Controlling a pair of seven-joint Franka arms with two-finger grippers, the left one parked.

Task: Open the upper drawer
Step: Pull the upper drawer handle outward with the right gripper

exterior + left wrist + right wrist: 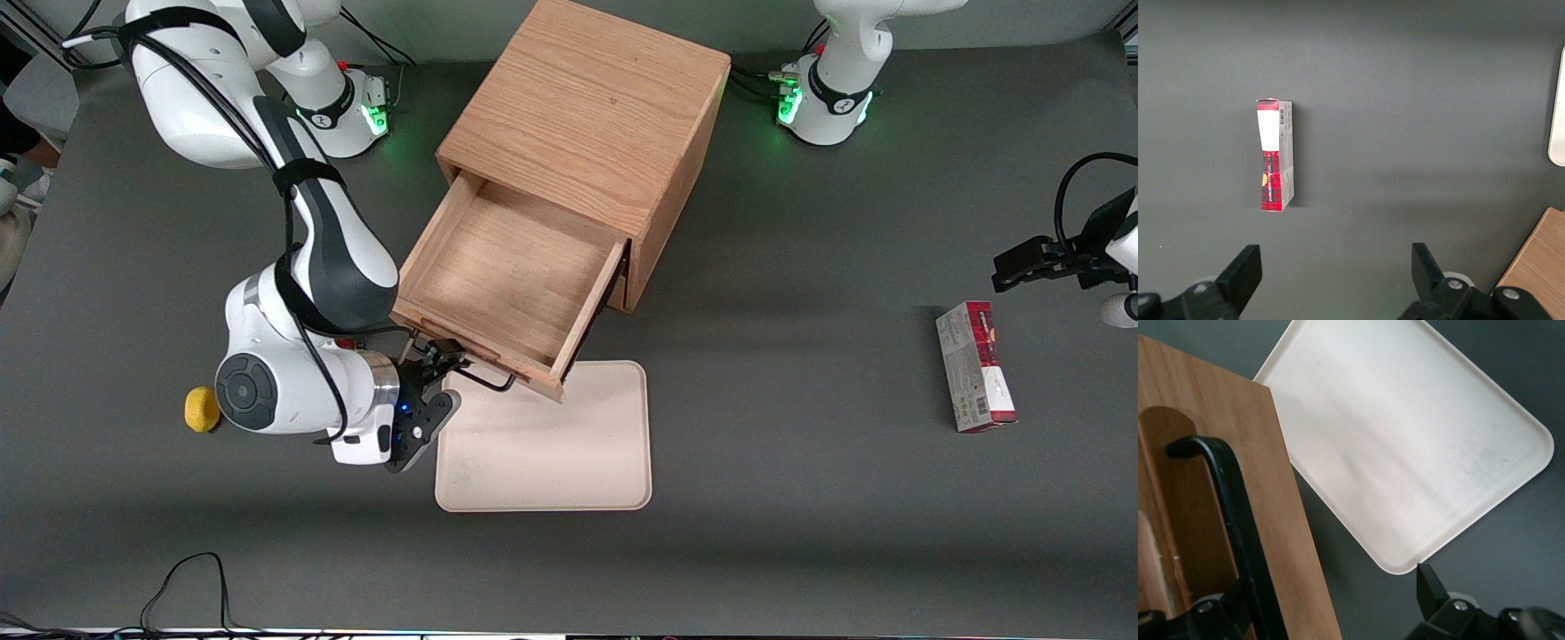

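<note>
Caught the gripper (452, 380) (1331, 583) spread wide at the upper drawer's front, one finger (1223, 613) tight beside the black handle (489, 384) (1231, 493), the other finger (1428, 583) out over bare table; clamped on nothing. Hovered high over the left edge of the cream tray (542, 444) (1405, 440).

Found the upper drawer (507, 267) standing well out of the oak cabinet (587, 116), bare inside, its open travel pointing toward 7 o'clock in the front view. Ran its long front edge and handle from 10 to 4 o'clock. Overhung the tray's rim with the front corner.

Left open grey table (782, 498) at 3 o'clock of the drawer. Spotted a small yellow thing (202, 409) at 9 o'clock of the gripper, hard against the arm's wrist. Placed a red box (975, 366) (1275, 163) lying flat toward the parked arm's end, well apart.
</note>
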